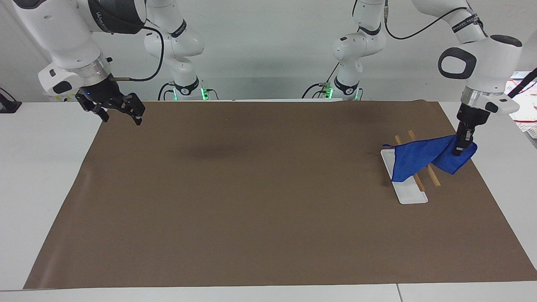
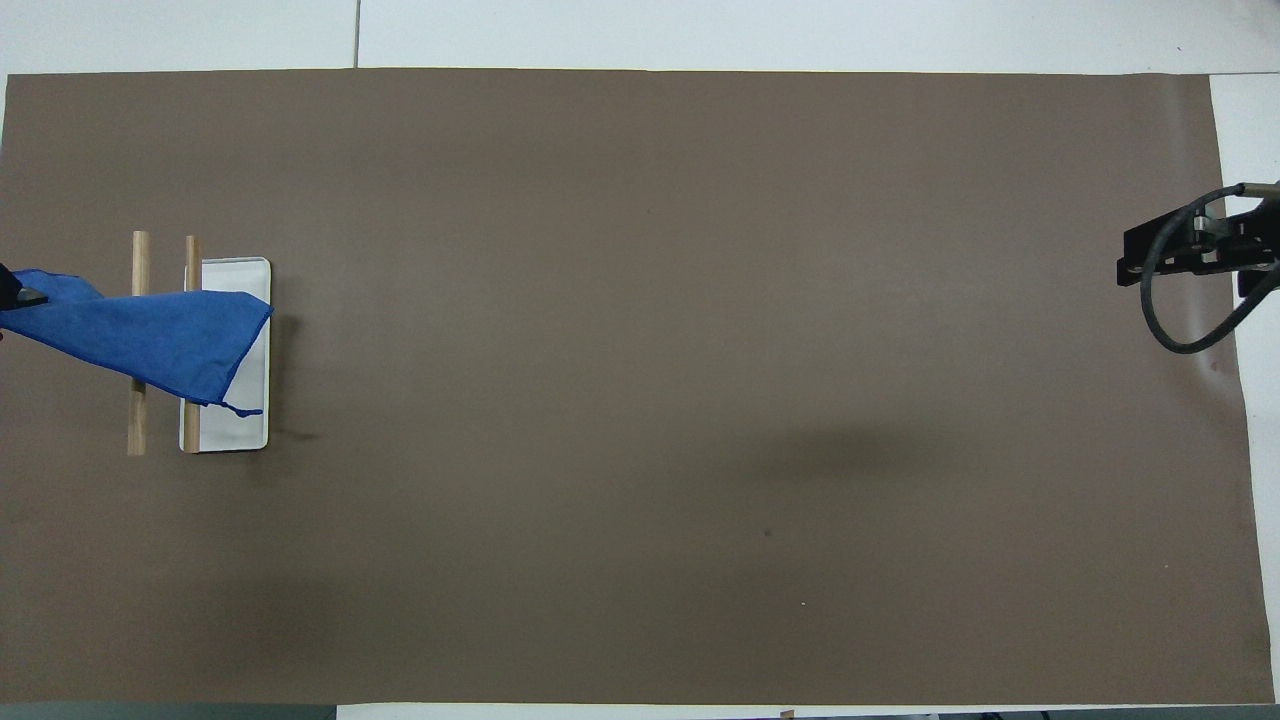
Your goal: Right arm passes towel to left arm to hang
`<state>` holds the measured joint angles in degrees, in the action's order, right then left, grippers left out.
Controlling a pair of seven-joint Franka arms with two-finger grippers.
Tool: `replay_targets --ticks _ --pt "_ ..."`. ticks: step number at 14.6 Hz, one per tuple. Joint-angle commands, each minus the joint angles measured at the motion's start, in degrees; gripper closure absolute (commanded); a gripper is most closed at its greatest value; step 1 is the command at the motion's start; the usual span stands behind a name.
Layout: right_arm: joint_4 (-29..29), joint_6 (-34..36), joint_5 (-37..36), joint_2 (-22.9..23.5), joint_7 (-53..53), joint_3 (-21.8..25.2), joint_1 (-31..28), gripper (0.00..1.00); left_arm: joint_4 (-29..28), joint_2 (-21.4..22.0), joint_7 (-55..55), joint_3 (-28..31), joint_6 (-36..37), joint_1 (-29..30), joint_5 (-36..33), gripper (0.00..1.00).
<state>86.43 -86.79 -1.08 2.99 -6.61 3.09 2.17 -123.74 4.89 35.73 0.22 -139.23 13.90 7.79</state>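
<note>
The bright blue towel (image 1: 419, 157) drapes across two wooden rods (image 1: 434, 180) and the white tray (image 1: 409, 195) at the left arm's end of the table. My left gripper (image 1: 458, 151) is shut on the towel's raised end, over the mat beside the rods. In the overhead view the towel (image 2: 150, 335) crosses both rods (image 2: 136, 420) and reaches over the tray (image 2: 240, 430), its corner loop hanging over the tray. Only the tip of the left gripper (image 2: 8, 297) shows there. My right gripper (image 1: 121, 118) is open and empty, raised over the mat's edge at the right arm's end; it also shows in the overhead view (image 2: 1180, 262).
A brown mat (image 1: 260, 201) covers most of the white table (image 1: 42, 176). A black cable loops from the right wrist (image 2: 1170, 320). White and red items lie off the mat past the left arm (image 1: 524, 109).
</note>
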Motion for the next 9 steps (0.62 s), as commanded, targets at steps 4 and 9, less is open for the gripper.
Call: replay_targets --ticks 4,9 --pt "5.2 0.0 -1.0 -4.0 -0.8 -1.1 -1.1 0.0 -5.3 0.7 0.4 -0.3 -0.3 1.0 0.7 1.0" --pt "5.2 0.0 -0.8 -4.0 -0.9 -3.4 -3.7 0.0 -4.6 -0.9 0.4 -0.3 -0.9 2.7 0.7 0.0"
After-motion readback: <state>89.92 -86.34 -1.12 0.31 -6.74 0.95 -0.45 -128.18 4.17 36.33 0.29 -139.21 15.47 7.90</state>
